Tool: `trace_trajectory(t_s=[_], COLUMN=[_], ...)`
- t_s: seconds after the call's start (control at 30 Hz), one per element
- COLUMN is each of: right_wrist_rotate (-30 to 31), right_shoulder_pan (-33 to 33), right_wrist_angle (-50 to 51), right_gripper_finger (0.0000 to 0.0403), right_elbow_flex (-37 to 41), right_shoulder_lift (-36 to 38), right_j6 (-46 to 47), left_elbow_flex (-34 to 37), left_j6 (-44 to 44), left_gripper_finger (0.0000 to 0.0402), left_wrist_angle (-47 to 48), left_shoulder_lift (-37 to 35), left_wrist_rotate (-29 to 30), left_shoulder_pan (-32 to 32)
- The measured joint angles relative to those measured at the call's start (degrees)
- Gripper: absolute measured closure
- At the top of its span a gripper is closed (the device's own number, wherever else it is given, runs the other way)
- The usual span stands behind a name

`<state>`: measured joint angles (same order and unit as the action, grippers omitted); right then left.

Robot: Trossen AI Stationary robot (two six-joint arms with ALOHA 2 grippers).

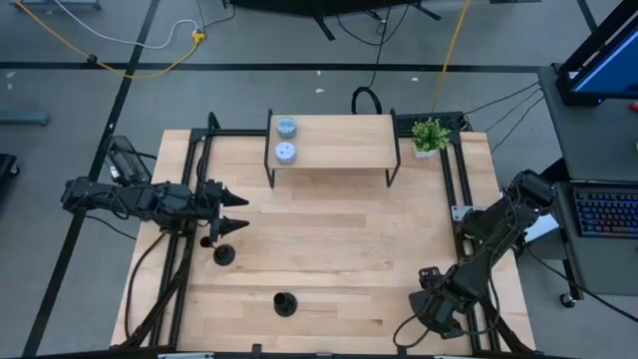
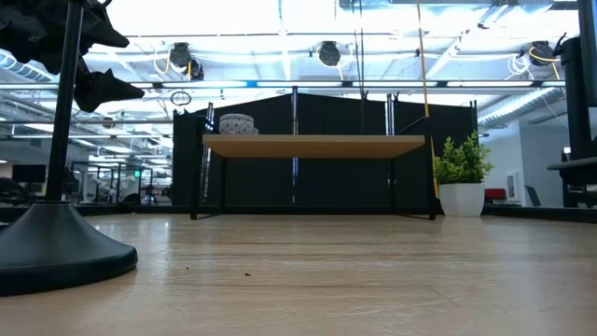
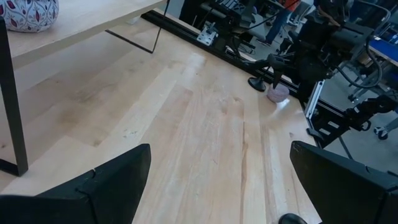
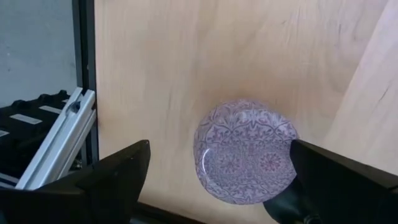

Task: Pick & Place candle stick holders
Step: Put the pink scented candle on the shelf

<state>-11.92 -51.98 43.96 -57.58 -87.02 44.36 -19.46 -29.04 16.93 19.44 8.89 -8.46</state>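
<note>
Three black candle stick holders stand upright on their disc bases on the wooden table: one (image 1: 223, 254) just near of my left gripper (image 1: 239, 213), one (image 1: 285, 303) toward the near edge, and one (image 1: 431, 272) beside my right arm (image 1: 478, 249). My left gripper (image 3: 219, 148) hovers open at the table's left, pointing right, with nothing between its fingers. My right gripper (image 4: 219, 146) points steeply down, open, over a lilac patterned tin (image 4: 245, 155) that lies on the table at the near right. Its fingers stand on either side of the tin and above it.
A low wooden shelf (image 1: 334, 140) stands at the far middle with a blue tin (image 1: 286, 126) and a white tin (image 1: 285, 152) on it. A potted plant (image 1: 431, 135) sits at the far right. Black rails (image 1: 464, 189) run along both sides.
</note>
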Motion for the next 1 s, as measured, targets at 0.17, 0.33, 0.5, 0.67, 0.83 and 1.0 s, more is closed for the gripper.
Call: trace_trajectory(t_s=[0.17, 0.33, 0.5, 0.67, 0.83, 1.0], right_wrist_rotate=[-0.21, -0.19, -0.30, -0.36, -4.78, -6.32], right_shoulder_pan=[0.01, 0.01, 0.01, 0.01, 0.05, 0.01], right_wrist_angle=[0.00, 0.00, 0.00, -0.03, -0.08, -0.48], right_gripper_finger=[0.0023, 0.0023, 0.0023, 0.0023, 0.0023, 0.0023], right_elbow_flex=[0.00, 0.00, 0.00, 0.00, 0.00, 0.00], right_shoulder_lift=[0.00, 0.00, 0.00, 0.00, 0.00, 0.00], right_j6=[1.62, 2.03, 5.01, 5.87, 5.96, 5.97], left_elbow_flex=[0.00, 0.00, 0.00, 0.00, 0.00, 0.00], left_j6=[-0.31, -0.65, -0.72, -0.87, -0.88, -0.87], left_gripper_finger=[0.0009, 0.0009, 0.0009, 0.0009, 0.0009, 0.0009], left_wrist_angle=[0.00, 0.00, 0.00, 0.00, -0.02, -0.02], left_shoulder_lift=[0.00, 0.00, -0.01, 0.00, 0.00, 0.00], left_wrist_rotate=[-0.01, -0.01, -0.01, -0.01, -0.01, -0.01], left_shoulder_pan=[0.00, 0.01, 0.02, 0.02, 0.00, 0.00])
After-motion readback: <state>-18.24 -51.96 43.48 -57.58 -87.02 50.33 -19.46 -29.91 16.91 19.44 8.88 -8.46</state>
